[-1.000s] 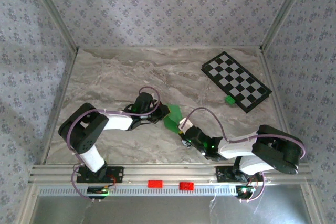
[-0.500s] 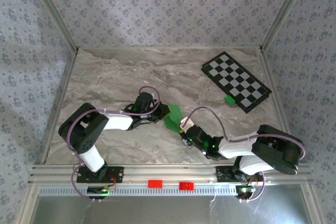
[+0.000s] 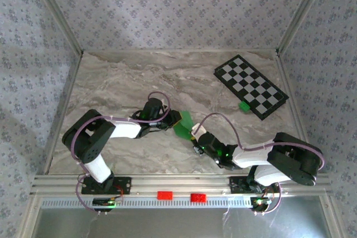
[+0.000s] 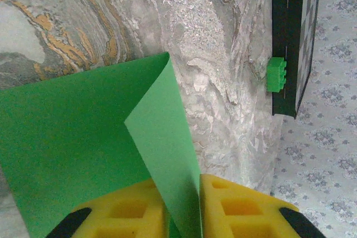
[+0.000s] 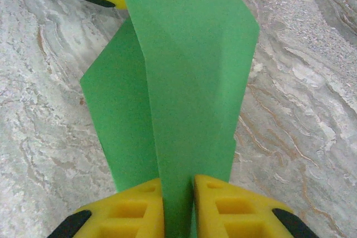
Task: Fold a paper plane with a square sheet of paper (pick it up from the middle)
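The square sheet of paper (image 3: 183, 122) is bright green, creased and partly folded, and hangs just above the marble table between the two arms. My left gripper (image 3: 175, 120) holds its left end. In the left wrist view a raised flap of the paper (image 4: 162, 154) runs down between the yellow fingers (image 4: 245, 210), with the left gripper (image 4: 183, 218) slightly open around it. My right gripper (image 3: 193, 135) grips the near end. In the right wrist view the folded strip of paper (image 5: 189, 71) fills the gap of the right gripper (image 5: 178, 213). The paper plane is not finished yet.
A black-and-white checkered board (image 3: 251, 86) lies at the back right, with a tiny green block (image 3: 244, 106) at its near edge. Two red blocks (image 3: 164, 195) sit on the front rail. Patterned walls close in the table (image 3: 111, 82) on three sides.
The right wrist has barely moved. The paper stays held between both grippers; the left arm looks unmoved.
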`<state>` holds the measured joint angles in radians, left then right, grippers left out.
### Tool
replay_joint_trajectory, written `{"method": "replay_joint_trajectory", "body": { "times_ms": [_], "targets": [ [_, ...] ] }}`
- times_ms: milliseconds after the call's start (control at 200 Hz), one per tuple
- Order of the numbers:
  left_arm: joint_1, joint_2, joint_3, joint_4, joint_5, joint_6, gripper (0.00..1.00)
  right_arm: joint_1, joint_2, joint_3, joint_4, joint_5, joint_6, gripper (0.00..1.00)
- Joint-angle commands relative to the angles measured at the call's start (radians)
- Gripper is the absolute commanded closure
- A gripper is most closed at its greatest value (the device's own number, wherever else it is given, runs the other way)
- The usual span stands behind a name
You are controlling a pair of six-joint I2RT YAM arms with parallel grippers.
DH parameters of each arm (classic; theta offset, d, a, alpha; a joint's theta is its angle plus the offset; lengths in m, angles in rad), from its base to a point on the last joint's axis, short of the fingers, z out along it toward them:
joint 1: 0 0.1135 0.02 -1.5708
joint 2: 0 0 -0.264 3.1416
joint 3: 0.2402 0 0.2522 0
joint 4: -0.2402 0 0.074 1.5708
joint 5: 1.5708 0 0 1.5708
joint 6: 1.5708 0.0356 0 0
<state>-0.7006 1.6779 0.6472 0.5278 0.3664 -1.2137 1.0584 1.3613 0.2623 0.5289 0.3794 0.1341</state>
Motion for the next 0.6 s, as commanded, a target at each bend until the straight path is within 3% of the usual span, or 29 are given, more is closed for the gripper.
{"method": "replay_joint_trajectory", "body": {
  "times_ms": [0, 340, 595],
  "targets": [
    [-0.003, -0.016, 0.029, 0.034, 0.019, 0.017, 0.77, -0.005, 0.012, -0.011, 0.022, -0.011, 0.001, 0.80],
    [-0.003, -0.023, 0.056, -0.006, 0.024, 0.037, 0.63, -0.012, 0.032, -0.002, 0.034, -0.020, -0.016, 0.75],
    [-0.002, -0.026, 0.055, -0.024, 0.023, 0.040, 0.74, -0.021, 0.038, -0.006, 0.051, -0.030, -0.023, 0.74]
  ]
}}
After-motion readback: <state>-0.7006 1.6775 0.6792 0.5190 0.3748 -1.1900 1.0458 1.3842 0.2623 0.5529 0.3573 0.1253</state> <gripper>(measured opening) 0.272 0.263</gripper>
